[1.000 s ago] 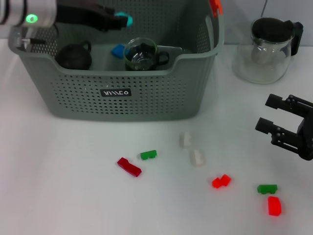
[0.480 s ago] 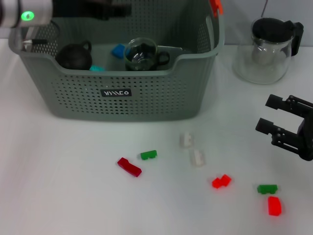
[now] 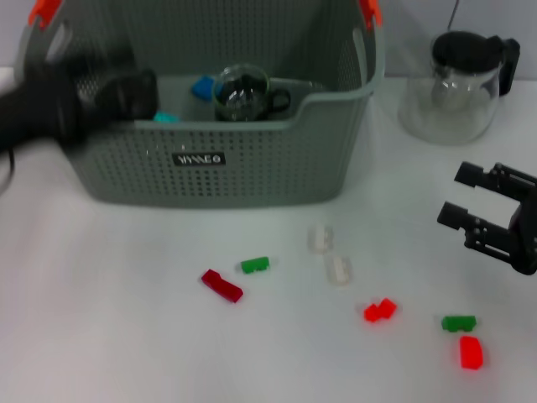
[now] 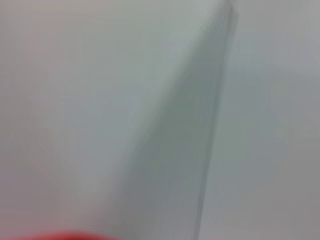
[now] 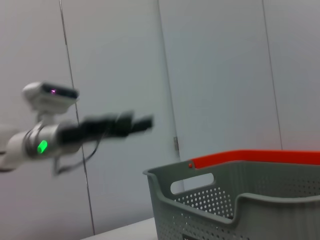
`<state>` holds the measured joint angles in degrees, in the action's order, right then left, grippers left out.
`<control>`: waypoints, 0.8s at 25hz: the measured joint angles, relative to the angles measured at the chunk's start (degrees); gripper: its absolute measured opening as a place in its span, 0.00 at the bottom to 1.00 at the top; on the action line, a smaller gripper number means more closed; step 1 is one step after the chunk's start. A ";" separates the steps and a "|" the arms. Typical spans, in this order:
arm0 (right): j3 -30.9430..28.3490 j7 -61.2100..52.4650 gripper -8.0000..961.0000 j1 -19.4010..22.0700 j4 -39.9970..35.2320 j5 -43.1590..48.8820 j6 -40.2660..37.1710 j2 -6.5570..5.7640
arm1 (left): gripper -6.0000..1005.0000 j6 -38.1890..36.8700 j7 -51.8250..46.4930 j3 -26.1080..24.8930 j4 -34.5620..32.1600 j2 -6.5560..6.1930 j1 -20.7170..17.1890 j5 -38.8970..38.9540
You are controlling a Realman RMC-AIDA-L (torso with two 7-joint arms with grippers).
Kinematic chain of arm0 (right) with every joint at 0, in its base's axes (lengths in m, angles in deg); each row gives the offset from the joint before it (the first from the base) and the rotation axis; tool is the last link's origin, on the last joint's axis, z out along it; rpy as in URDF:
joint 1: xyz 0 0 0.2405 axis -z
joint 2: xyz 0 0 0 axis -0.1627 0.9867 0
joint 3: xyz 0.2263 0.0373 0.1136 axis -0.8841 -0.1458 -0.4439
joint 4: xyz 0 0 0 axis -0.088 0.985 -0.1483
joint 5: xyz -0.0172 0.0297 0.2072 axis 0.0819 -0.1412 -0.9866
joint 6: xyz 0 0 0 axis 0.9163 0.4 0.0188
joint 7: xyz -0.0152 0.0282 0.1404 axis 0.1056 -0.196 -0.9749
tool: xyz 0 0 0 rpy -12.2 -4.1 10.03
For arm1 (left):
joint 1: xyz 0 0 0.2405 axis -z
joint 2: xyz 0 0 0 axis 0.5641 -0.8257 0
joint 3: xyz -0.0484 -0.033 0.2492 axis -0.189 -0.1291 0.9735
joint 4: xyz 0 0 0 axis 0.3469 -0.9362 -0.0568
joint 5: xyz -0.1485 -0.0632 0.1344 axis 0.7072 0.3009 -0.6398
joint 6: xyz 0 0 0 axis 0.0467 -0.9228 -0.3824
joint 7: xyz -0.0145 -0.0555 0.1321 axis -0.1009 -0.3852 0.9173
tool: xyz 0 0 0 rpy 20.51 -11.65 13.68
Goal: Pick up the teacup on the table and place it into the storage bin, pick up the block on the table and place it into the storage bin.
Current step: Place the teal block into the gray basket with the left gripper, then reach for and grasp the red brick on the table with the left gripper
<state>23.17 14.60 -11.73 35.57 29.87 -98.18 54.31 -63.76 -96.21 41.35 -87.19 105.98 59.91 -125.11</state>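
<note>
The grey-green storage bin [image 3: 252, 168] stands at the back of the table. Inside it are a glass teacup [image 3: 243, 92], a blue block [image 3: 203, 86] and a cyan block [image 3: 166, 117]. My left gripper [image 3: 126, 94] is a dark blur over the bin's left front wall, and it also shows far off in the right wrist view as the left gripper [image 5: 135, 123]. My right gripper [image 3: 461, 196] hangs open at the right edge with nothing in it. Loose blocks lie on the table: red [image 3: 221, 286], green [image 3: 255, 265] and orange-red [image 3: 379, 311]. The left wrist view shows grey blur with a red blur at the bottom edge.
A glass jug [image 3: 457, 84] with a black lid stands at the back right. Two clear blocks [image 3: 318, 238] [image 3: 338, 269] lie mid-table. A green block [image 3: 458, 322] and a red block [image 3: 471, 353] lie under the right gripper. The bin's rim [image 5: 235, 205] fills the right wrist view's lower part.
The cyan block left my left gripper and now lies in the bin. The left arm swung from above the bin up and over to its left front, covering the dark cup. The right arm stayed still.
</note>
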 joint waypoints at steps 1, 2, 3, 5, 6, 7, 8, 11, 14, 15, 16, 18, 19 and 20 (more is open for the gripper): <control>0.00 0.00 0.71 0.01 -0.01 0.00 0.17 -0.01 | 0.60 -1.48 8.35 0.31 -0.03 1.89 -3.50 -5.16; 0.00 0.00 0.71 0.01 -0.01 0.00 0.17 -0.01 | 0.60 -1.48 8.35 0.31 -0.03 1.89 -3.50 -5.16; 0.00 0.00 0.71 -0.03 0.00 0.00 0.20 0.00 | 0.61 -1.33 11.01 0.68 0.04 2.63 -4.69 -6.79; 0.00 0.00 0.71 -0.16 -0.01 0.00 0.23 -0.01 | 0.61 0.22 16.81 1.03 0.92 4.19 -6.73 -10.56; 0.00 0.00 0.71 -0.21 0.00 0.00 0.23 0.00 | 0.61 1.13 18.50 1.09 1.69 4.52 -7.08 -11.58; 0.00 -0.01 0.71 -0.26 -0.01 0.00 0.22 0.00 | 0.61 2.30 20.51 1.23 3.16 4.89 -7.50 -12.59; 0.00 -0.03 0.71 -0.34 -0.01 -0.02 0.19 0.03 | 0.62 3.53 22.25 1.44 5.12 5.04 -7.72 -13.28; 0.00 -0.07 0.71 -0.39 0.00 -0.03 0.08 0.06 | 0.62 9.94 28.41 1.88 14.09 4.96 -7.10 -15.51; 0.00 -0.08 0.71 -0.23 0.00 -0.04 0.00 0.07 | 0.63 13.42 30.74 2.11 17.35 5.07 -6.76 -16.10; 0.00 -0.09 0.71 -0.14 -0.01 -0.09 -0.04 0.08 | 0.63 15.11 31.91 2.29 19.01 5.15 -6.59 -16.18; 0.00 -0.09 0.71 -0.05 0.00 -0.14 -0.06 0.08 | 0.63 16.46 33.09 2.43 20.27 5.21 -6.39 -16.20; 0.00 -0.09 0.71 0.05 0.00 -0.25 -0.07 0.08 | 0.63 18.89 35.53 2.52 23.31 5.24 -5.77 -16.27; 0.00 -0.09 0.71 0.08 0.00 -0.29 -0.08 0.08 | 0.63 19.42 36.33 2.52 24.06 5.26 -5.59 -16.34; 0.00 -0.09 0.71 0.09 0.00 -0.32 -0.09 0.08 | 0.64 20.36 37.92 2.52 25.36 5.29 -5.21 -16.42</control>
<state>23.17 14.52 -11.64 35.56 29.55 -98.27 54.39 -43.40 -58.29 43.87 -61.83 111.28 54.70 -141.53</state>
